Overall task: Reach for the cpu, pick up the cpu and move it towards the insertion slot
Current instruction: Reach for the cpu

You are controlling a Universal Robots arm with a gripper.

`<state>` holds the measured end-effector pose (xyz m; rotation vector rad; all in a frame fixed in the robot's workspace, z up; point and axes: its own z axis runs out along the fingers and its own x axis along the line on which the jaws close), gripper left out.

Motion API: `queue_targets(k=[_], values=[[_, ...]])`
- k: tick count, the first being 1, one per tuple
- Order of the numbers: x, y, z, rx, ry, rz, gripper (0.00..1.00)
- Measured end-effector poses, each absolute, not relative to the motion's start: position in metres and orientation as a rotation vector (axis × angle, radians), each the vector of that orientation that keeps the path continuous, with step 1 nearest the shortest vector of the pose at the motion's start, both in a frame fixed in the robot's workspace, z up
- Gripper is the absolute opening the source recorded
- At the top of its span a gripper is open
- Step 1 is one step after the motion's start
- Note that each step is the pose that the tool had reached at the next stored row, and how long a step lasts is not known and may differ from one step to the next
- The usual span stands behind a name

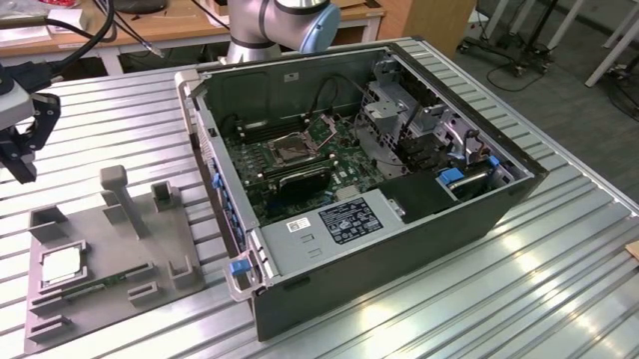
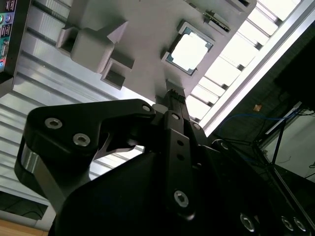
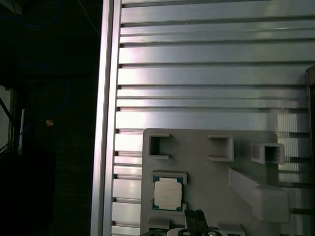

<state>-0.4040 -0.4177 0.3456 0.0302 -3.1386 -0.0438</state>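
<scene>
The gripper (image 1: 24, 143) hangs at the exterior view's far left, above the slatted aluminium table (image 1: 559, 284), and it carries nothing. It is pressed together. Below it in that view sits the grey plastic holder (image 1: 110, 247), and there is the cpu (image 1: 62, 265), lying flat in its square recess near the holder's left edge, silvery top facing up, well apart from the gripper. A green memory stick (image 1: 100, 284) lies in a narrow groove just beside the chip. In both wrist views the cpu shows bright and square in its recess, untouched, with the gripper's dark tip reaching toward that end of the holder. Over on the exterior view's right stands the open computer case (image 1: 399, 247), motherboard (image 1: 340, 161) exposed, and on it the insertion slot (image 1: 296, 147), a silver-framed square with a dark centre, far from the chip. The arm (image 1: 284, 19) rises behind the case.
</scene>
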Motion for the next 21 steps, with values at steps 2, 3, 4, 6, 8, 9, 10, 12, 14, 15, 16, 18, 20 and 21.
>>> queue_targets(k=[2, 3, 4, 6, 8, 9, 10, 12, 14, 15, 16, 18, 20, 21], values=[[-0.405, -0.418, 0.345, 0.030, -3.139, -0.044, 0.10], [-0.405, -0.419, 0.345, 0.030, -3.139, -0.044, 0.10], [-0.405, -0.419, 0.345, 0.030, -3.139, -0.044, 0.10], [-0.406, -0.420, 0.344, 0.030, -3.139, -0.044, 0.10], [-0.407, -0.421, 0.344, 0.030, -3.139, -0.044, 0.10], [-0.407, -0.422, 0.343, 0.030, -3.139, -0.044, 0.10], [-0.408, -0.423, 0.343, 0.030, -3.139, -0.044, 0.10], [-0.408, -0.425, 0.342, 0.030, -3.139, -0.044, 0.10], [-0.409, -0.426, 0.342, 0.030, -3.139, -0.044, 0.10], [-0.409, -0.427, 0.341, 0.030, -3.139, -0.044, 0.10], [-0.410, -0.428, 0.341, 0.030, -3.139, -0.044, 0.10], [-0.410, -0.428, 0.340, 0.030, -3.139, -0.044, 0.10], [-0.410, -0.429, 0.339, 0.030, -3.139, -0.045, 0.10], [-0.410, -0.429, 0.338, 0.030, -3.139, -0.047, 0.10]])
